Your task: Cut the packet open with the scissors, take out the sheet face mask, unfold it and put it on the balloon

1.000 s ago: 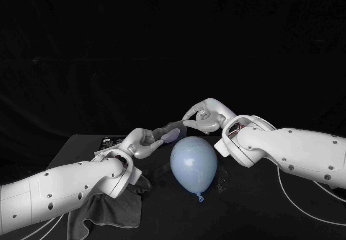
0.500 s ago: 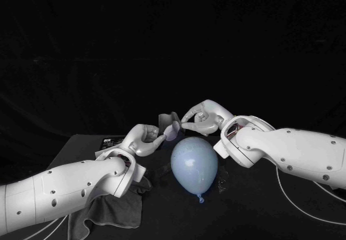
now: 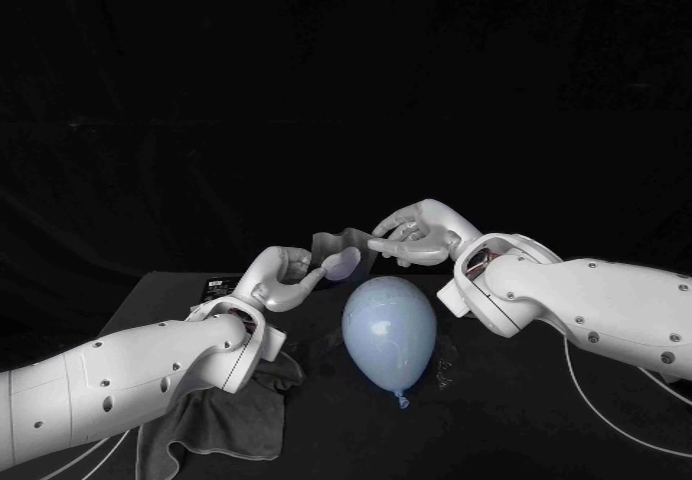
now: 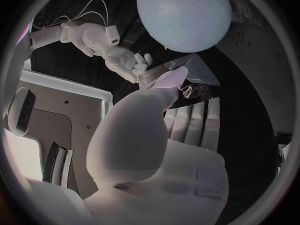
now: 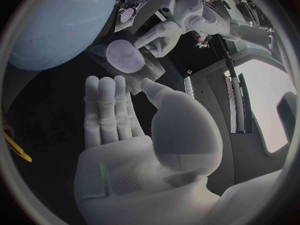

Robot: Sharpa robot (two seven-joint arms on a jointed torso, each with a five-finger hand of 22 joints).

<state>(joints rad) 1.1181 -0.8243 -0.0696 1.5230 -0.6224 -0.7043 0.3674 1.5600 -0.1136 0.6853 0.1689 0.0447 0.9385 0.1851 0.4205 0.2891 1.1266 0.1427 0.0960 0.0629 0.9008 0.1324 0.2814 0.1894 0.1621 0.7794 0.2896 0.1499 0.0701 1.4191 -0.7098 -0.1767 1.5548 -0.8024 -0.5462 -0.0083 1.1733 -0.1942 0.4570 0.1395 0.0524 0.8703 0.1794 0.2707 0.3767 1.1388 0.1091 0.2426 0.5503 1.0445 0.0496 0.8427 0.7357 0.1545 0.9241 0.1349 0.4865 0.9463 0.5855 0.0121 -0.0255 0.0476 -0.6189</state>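
Head view: sheet mask (image 3: 336,250) now spreads wider above the balloon (image 3: 389,330).
My left hand (image 3: 287,277) pinches an edge and my right hand (image 3: 420,236) is open by the other; unfolding seems under way.

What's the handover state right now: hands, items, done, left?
Left hand: pinches the sheet face mask.
Right hand: open, by the mask's other side.
The mask hangs between the hands, above the far end of the balloon, and looks not fully unfolded. The balloon lies on the table; a grey cloth lies under the left arm.
Done: mask is out of its packet.
Left: finish unfolding, lay it on the balloon.
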